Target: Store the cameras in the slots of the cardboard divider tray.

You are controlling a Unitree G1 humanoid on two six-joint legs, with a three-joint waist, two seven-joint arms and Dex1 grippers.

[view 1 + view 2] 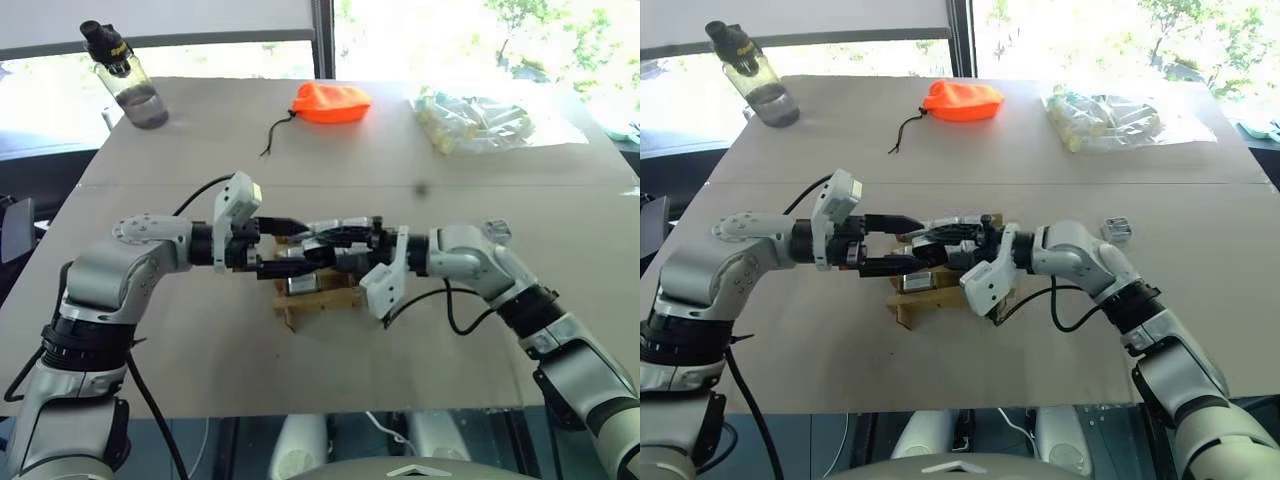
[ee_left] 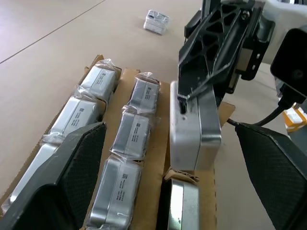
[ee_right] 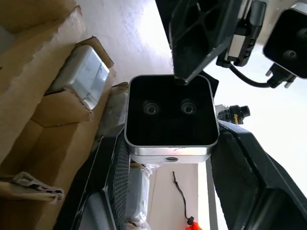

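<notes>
While the right gripper (image 3: pixel 168 158) is clamped on a silver-grey camera (image 2: pixel 194 127) above the cardboard divider tray (image 1: pixel 315 300), the handover to the left gripper is judged to be in hand; the left gripper (image 2: pixel 168 177) is spread wide, empty, facing it; wrapped cameras (image 2: pixel 129 139) already fill neighbouring slots; another camera (image 1: pixel 1117 229) lies at three o'clock; next, closing the left gripper on the held camera is needed.
</notes>
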